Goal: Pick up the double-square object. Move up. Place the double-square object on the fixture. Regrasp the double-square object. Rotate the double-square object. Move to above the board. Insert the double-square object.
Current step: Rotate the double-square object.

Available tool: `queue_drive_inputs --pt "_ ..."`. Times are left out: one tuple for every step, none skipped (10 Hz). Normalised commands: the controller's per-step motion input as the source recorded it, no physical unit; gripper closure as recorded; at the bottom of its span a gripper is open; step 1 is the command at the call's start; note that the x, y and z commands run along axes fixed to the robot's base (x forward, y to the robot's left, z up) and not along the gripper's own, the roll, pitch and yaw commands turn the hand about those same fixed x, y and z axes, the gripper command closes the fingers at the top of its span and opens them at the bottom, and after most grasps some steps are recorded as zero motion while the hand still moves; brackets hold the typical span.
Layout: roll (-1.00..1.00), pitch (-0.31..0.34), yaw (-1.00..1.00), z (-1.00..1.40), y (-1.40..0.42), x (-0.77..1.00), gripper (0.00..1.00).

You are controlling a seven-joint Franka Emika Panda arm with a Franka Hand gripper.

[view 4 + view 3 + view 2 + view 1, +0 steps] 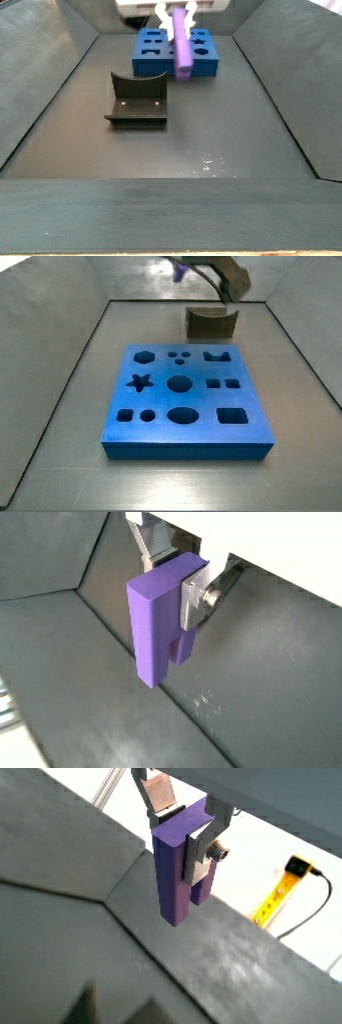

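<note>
The light purple double-square object hangs upright, and my gripper is shut on its upper end in both wrist views. One silver finger presses its stepped side. In a side view the gripper holds the object above the floor. There it is right of the dark fixture and in front of the blue board. The other side view shows the board, the fixture behind it, and the blurred gripper high above the fixture.
Grey sloping walls enclose the dark floor on all sides. A yellow device with a black cable lies outside the wall in a wrist view.
</note>
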Motion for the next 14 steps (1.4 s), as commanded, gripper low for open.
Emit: queue_drive_inputs --pt "-0.12 -0.045 -0.07 0.78 0.06 -1.0 1.0" --pt "-0.12 -0.035 -0.07 0.75 0.05 -1.0 1.0" --pt "-0.12 -0.026 -0.07 0.71 0.05 -1.0 1.0" --pt "-0.11 -0.011 -0.07 0.63 0.04 -1.0 1.0" --pt "-0.11 0.001 -0.07 0.51 0.03 -0.93 1.0" --pt "-0.1 0.014 -0.06 0.34 0.02 -0.78 1.0" --pt "-0.08 0.028 -0.05 0.13 0.0 -0.58 1.0" --pt "-0.07 0.022 -0.03 0.05 0.0 -0.39 1.0" --pt "-0.07 0.016 -0.02 0.04 0.0 -0.27 1.0" --pt "-1.0 -0.089 -0.54 0.0 0.0 0.0 1.0" --pt "-1.0 -0.084 -0.54 0.0 0.01 0.04 1.0" --pt "-1.0 -0.061 -0.54 0.03 0.05 -0.02 1.0" --pt "-1.0 -0.035 -0.54 0.04 0.04 -0.06 1.0" --pt "-1.0 -0.009 -0.54 0.03 0.04 -0.05 1.0"
